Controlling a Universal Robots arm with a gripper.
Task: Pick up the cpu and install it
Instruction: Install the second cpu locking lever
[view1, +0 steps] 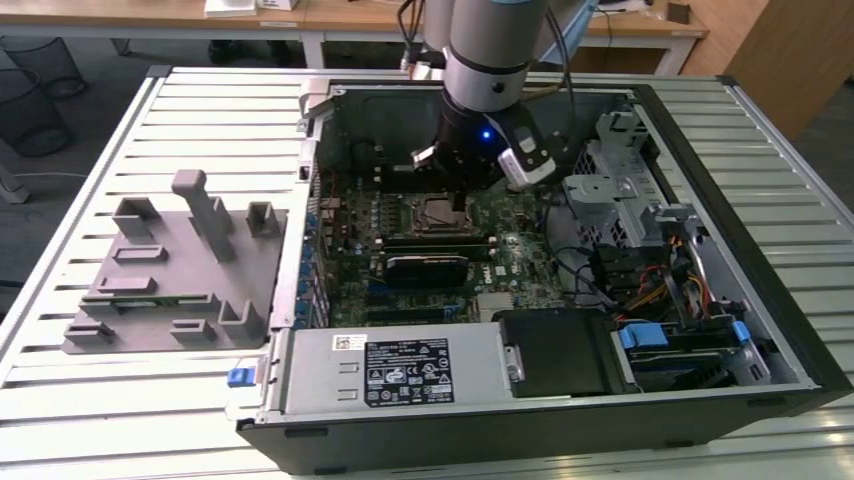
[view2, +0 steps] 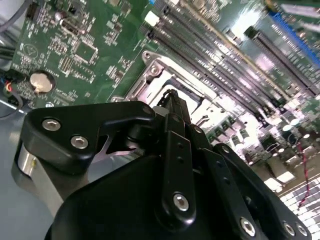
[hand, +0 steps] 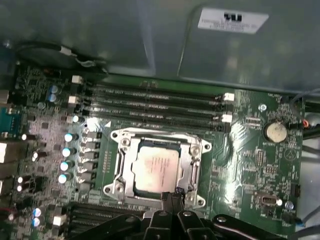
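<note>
**CPU seated in the socket, gripper low at its edge**

An open computer case lies on its side on a slatted metal table and takes up most of the exterior view. On the table at the exterior view's left, just beside the case wall, sits a grey plastic fixture with upright blocks and shallow pockets.

Inside the case the green motherboard covers the floor. The robot arm comes down from above into the case, over the board's upper middle region.

In the first wrist view, a row of long memory slots runs beside the metal-framed socket. A round coin battery sits on the board well apart from the socket, past the ends of the slots.

The cpu lies flat within the socket frame, silvery top up, its edges square with the frame.

The gripper is just at the socket frame's edge nearest the camera, its black fingers drawn close together into a narrow tip with nothing between them. In the second wrist view the fingers point down at the socket's metal frame; whether they touch it cannot be told.
</note>
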